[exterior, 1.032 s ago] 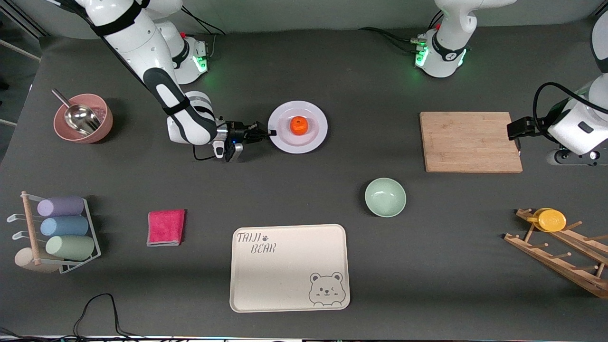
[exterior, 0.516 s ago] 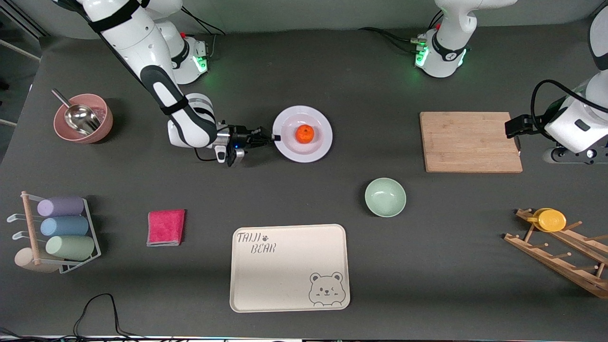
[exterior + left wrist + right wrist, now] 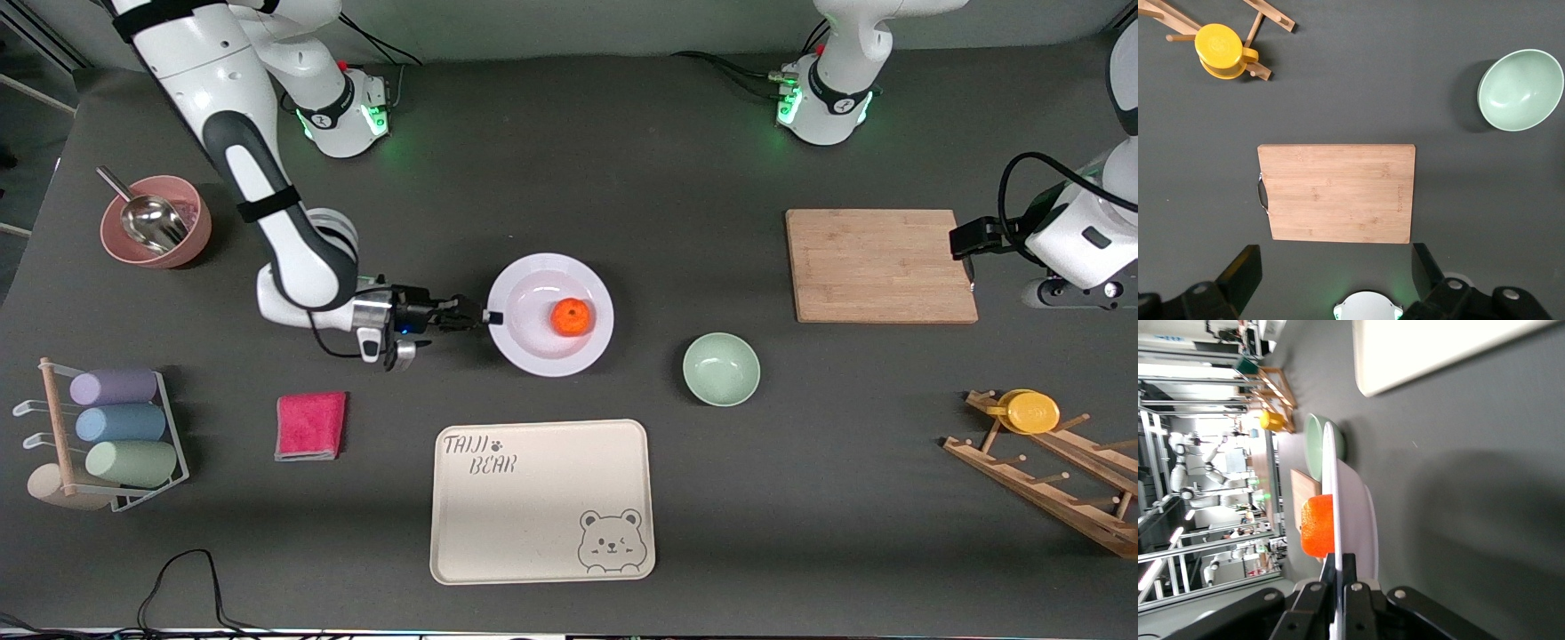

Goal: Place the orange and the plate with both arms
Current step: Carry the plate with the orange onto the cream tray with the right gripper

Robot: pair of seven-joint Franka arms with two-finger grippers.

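Note:
The white plate [image 3: 538, 342] is held above the table by its rim, over the middle of the table, with the orange [image 3: 570, 316] resting on it. My right gripper [image 3: 488, 317] is shut on the plate's rim at the side toward the right arm's end. In the right wrist view the plate [image 3: 1350, 513] shows edge-on between the fingers, with the orange [image 3: 1317, 525] on it. My left gripper [image 3: 969, 267] hangs open and empty above the end of the wooden cutting board [image 3: 880, 265]; it waits there. In the left wrist view its fingers [image 3: 1239, 273] stand wide apart.
A pale green bowl [image 3: 721, 369] sits beside the plate toward the left arm's end. The cream bear-print tray [image 3: 542, 500] lies nearer the camera. A pink cloth [image 3: 310, 426], a pink bowl with a scoop [image 3: 156, 220], a cup rack [image 3: 107, 436] and a wooden rack with a yellow cup [image 3: 1031, 412] stand around.
My right gripper has carried the plate with the orange toward the camera, closer to the tray, and the right arm has swung with it. The left arm has barely moved.

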